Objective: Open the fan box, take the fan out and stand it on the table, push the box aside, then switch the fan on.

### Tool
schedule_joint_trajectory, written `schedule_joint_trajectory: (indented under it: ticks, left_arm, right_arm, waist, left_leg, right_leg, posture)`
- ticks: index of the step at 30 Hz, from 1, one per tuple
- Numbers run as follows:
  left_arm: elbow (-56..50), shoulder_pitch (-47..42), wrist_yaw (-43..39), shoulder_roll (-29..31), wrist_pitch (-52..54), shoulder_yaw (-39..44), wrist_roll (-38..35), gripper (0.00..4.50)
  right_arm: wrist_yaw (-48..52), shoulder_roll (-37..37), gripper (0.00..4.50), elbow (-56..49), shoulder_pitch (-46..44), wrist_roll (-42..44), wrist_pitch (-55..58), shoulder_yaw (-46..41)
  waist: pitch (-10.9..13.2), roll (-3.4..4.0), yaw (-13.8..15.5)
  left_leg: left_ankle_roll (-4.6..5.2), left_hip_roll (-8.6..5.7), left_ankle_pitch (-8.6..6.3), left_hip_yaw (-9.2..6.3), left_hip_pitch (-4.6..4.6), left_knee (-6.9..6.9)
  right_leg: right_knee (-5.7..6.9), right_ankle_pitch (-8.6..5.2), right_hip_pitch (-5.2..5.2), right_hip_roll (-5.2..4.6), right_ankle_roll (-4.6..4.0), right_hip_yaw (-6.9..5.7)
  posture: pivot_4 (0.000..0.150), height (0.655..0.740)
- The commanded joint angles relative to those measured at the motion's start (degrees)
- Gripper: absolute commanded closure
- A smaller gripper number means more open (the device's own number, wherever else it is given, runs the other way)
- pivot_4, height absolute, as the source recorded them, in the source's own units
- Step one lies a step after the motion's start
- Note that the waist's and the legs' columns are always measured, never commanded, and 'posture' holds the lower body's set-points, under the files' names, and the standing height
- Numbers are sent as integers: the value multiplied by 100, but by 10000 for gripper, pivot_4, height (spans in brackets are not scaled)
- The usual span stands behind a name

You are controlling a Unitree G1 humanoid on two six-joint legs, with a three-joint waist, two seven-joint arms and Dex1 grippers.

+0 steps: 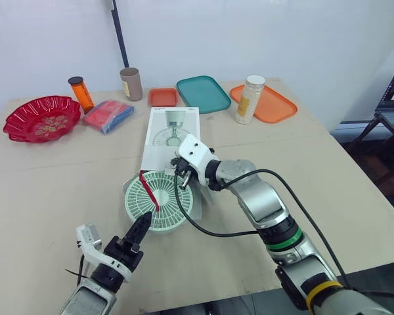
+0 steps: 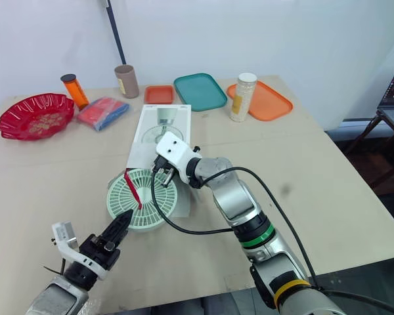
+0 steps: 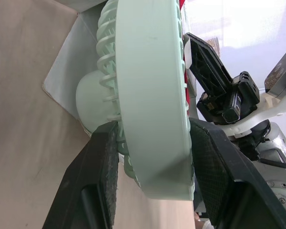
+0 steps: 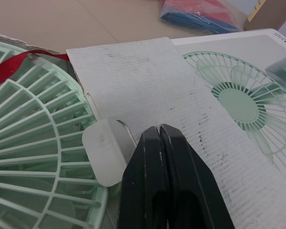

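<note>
The mint-green round fan [image 1: 159, 202] is tilted, its near rim raised off the table, at the open near end of the white fan box [image 1: 171, 131], a red ribbon [image 1: 149, 189] draped across its grille. My left gripper [image 1: 142, 225] holds the fan's near rim: in the left wrist view its two black fingers [image 3: 102, 157] clamp either side of the rim [image 3: 152, 95]. My right gripper [image 1: 182, 173] hovers over the box's open flap [image 4: 148, 90], fingers pressed together with their tips [image 4: 159, 136] against the cardboard. The fan's far edge is mostly in plain view.
Along the back stand a red bowl [image 1: 42, 118], an orange bottle [image 1: 81, 92], a red-and-blue packet [image 1: 108, 115], a brown cup [image 1: 131, 83], a small orange tray [image 1: 163, 97], a teal tray [image 1: 203, 94], a white jar [image 1: 251, 98] and an orange tray [image 1: 276, 105]. A black cable [image 1: 203, 230] loops off the right arm.
</note>
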Motion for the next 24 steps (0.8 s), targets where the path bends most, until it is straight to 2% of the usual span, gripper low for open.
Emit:
schedule_joint_trajectory:
  ticks: [1,24]
  left_arm:
    - [-112,337,127,111,-117,180,-37,27575]
    - [-306,1333,-11,935,-291,686,-593,27575]
  right_arm:
    - [7,-40,45000,63,57,5,122,78]
    - [-21,-12,45000,-295,50,36,436,171]
  waist:
    - [0,1,1]
    - [1,1,-14]
  left_leg:
    - [0,0,0,-1,-1,0]
    - [2,3,-1,11,-1,-8]
  right_leg:
    - [0,-3,-1,-1,-5,-1]
    - [0,-20,-10,1,-22,3]
  posture:
    - [1500,7400]
    - [1500,7400]
